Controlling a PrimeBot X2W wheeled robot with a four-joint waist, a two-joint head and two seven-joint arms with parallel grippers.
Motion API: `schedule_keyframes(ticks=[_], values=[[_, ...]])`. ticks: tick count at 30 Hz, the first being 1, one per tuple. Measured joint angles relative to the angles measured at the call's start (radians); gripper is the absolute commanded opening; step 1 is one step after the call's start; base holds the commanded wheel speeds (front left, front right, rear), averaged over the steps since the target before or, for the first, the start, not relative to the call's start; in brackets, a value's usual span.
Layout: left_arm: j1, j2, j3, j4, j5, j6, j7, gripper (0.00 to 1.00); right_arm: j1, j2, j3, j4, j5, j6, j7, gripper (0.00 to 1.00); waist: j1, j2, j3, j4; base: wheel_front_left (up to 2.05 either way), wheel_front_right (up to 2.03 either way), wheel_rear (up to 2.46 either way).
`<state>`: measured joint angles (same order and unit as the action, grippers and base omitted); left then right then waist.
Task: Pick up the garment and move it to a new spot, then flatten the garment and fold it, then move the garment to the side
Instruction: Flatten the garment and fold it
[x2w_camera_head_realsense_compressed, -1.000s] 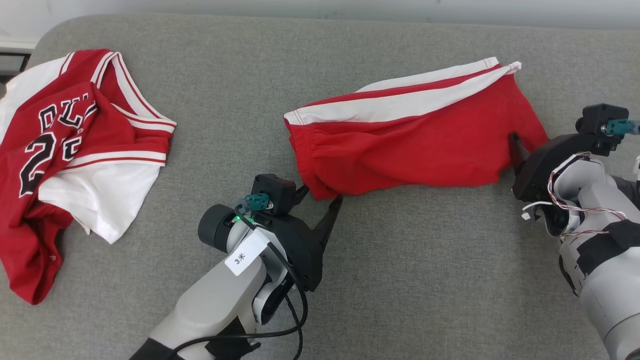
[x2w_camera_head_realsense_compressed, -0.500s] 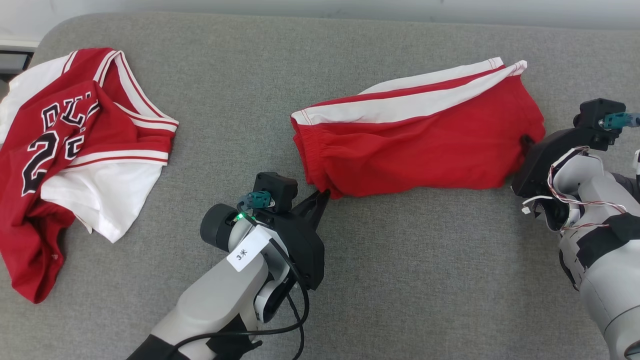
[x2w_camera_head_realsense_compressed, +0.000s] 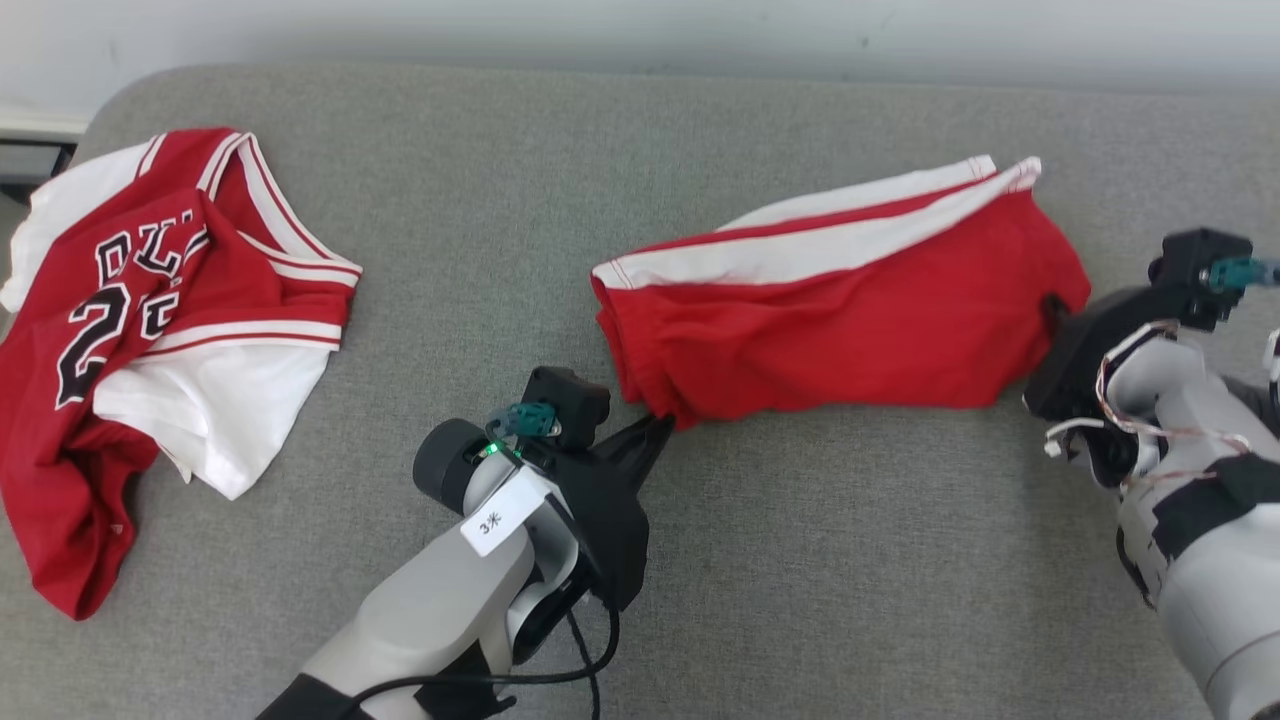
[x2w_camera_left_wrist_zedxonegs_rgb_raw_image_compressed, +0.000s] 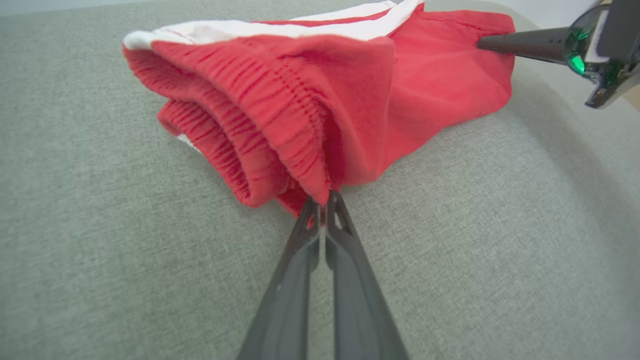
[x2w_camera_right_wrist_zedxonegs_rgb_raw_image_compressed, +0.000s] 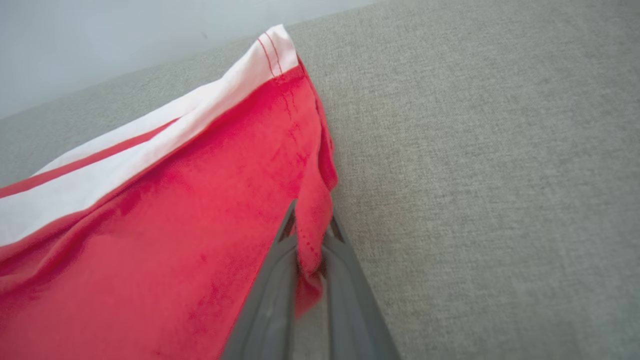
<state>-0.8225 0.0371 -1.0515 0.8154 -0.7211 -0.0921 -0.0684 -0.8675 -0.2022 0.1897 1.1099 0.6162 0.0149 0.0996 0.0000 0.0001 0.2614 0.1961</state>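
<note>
The red shorts lie right of centre on the grey padded surface. The left pincer pinches the waistband corner and the right pincer pinches the leg hem. Risk: both bites look shallow, so an uneven lift may pull the fabric free. A jersey lies well apart at left. A pale wall stands behind.

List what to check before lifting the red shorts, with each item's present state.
1. Grip of left end effector on waistband corner: ok, shut on fabric.
2. Grip of right end effector on leg hem: ok, fabric pinched.
3. Gap between shorts and jersey: ok, well apart.
4. Flatness of shorts: not ok, waistband end bunched.
5. Layers caught in each grip: cannot tell.
</note>
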Motion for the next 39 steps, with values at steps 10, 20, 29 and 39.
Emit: schedule_keyframes(ticks=[10, 20, 29, 39], values=[[0.113, 0.092, -0.062, -0.017, -0.001, -0.032, -0.03, 0.0, 0.154, 0.017, -0.031, -0.019, 0.04, 0.038, -0.062, 0.0, -0.0003, -0.0001, -0.091, -0.016, 0.0, 0.0, 0.0], [0.246, 0.208, -0.108, -0.106, -0.056, -0.033, -0.048, 0.0, 0.397, 0.083, -0.078, -0.112, 0.108, 0.064, -0.138, 0.0, -0.0003, -0.0001, -0.2, -0.052, 0.0, 0.0, 0.0], [0.283, 0.271, -0.144, -0.256, -0.119, -0.033, -0.05, 0.0, 0.577, 0.102, -0.094, -0.276, 0.143, 0.079, -0.181, 0.0, -0.0002, -0.0001, -0.261, -0.112, 0.0, 0.0, 0.0], [0.327, 0.345, -0.151, -0.324, -0.195, -0.033, 0.017, 0.0, 0.73, 0.105, -0.104, -0.46, 0.167, 0.072, -0.176, 0.0, -0.0001, -0.0001, -0.283, -0.158, 0.0, 0.0, 0.0]])
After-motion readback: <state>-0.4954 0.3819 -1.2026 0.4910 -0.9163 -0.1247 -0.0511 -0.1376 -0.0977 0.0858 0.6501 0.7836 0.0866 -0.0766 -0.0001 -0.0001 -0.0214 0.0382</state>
